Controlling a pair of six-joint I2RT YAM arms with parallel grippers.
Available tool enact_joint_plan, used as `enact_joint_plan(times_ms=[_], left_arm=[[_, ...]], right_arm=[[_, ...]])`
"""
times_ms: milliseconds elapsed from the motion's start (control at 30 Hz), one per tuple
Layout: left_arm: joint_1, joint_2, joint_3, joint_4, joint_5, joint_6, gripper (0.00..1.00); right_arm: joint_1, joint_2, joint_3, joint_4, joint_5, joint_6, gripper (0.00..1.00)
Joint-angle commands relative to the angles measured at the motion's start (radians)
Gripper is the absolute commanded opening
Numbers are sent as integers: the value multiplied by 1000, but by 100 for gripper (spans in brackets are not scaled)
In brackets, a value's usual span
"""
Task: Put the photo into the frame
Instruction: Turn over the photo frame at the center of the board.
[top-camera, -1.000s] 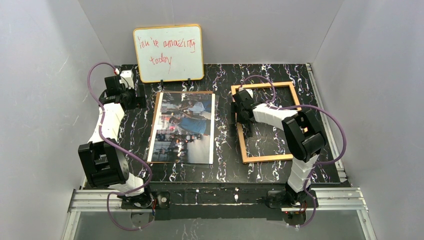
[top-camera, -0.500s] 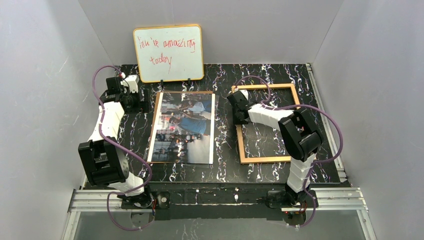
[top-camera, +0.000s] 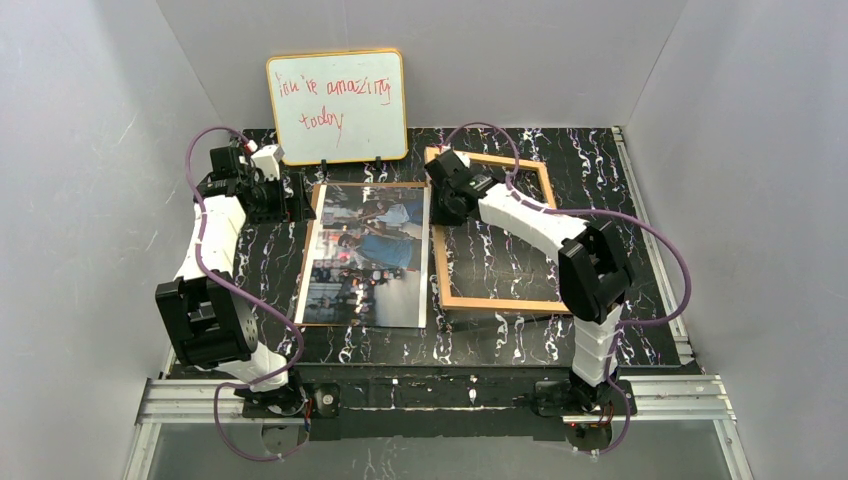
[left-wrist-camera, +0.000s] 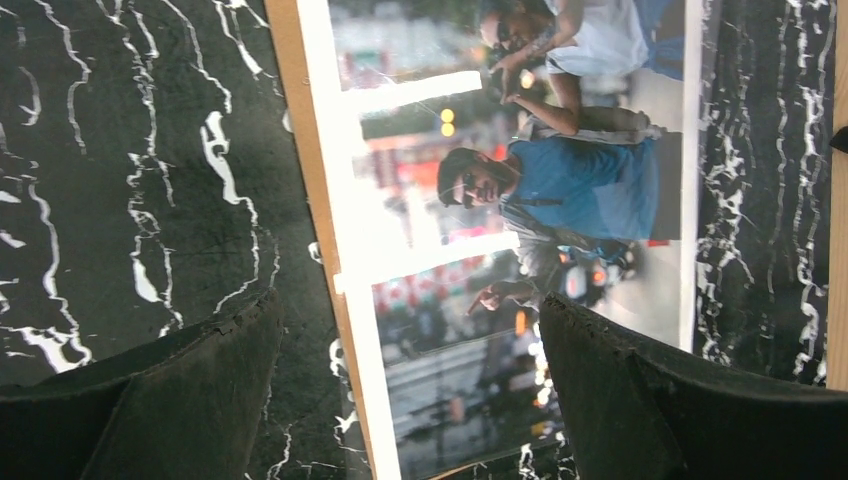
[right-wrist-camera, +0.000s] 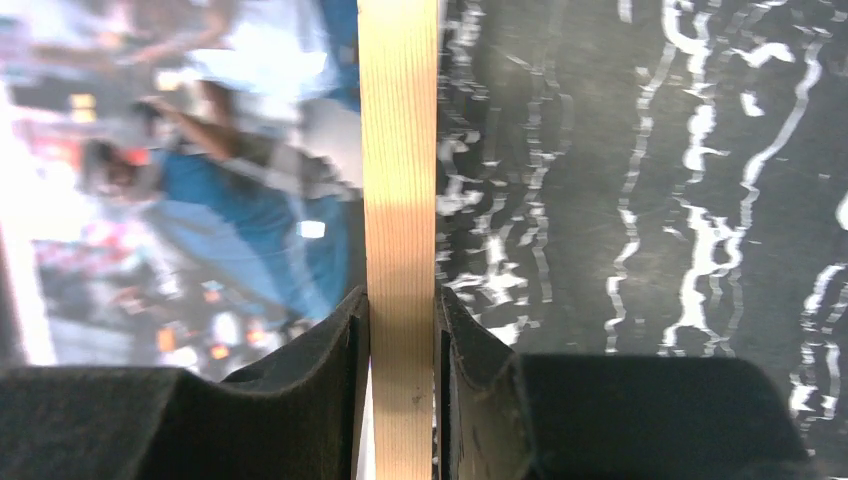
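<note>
The photo lies flat left of centre on a brown backing board; the left wrist view shows the photo and the board's edge. The golden-wood frame sits to its right, its left rail raised beside the photo's right edge. My right gripper is shut on that rail. In the right wrist view the frame's rail runs between the jaws of the right gripper, with the photo below. My left gripper hovers open over the photo's far left corner, and the left gripper holds nothing.
A yellow-rimmed whiteboard with red handwriting stands on a holder at the back, just behind the photo. Grey walls close in the black marbled table on three sides. A metal rail runs along the near edge by the arm bases.
My right gripper has shut on the frame's left rail and carried it left and toward the back, up to the photo's right edge. The left gripper has shifted slightly right, still open.
</note>
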Motion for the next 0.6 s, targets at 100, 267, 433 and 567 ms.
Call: enact_joint_plan(times_ms=[100,267,433,567], left_arm=[[6,17,60,-68,131,-20,98],[6,31,102,-94,195,-39,98],[0,18,136,-95,245,-62,98],[-19,9,152,-85,241,-62,98]], right_arm=[[16,-119,172,-55,-158,125,1],[17,-171,228,-7,-317,206,1],[16,-220,249,86,-436,326,1],[16,-261,234,193,-500,409,1]])
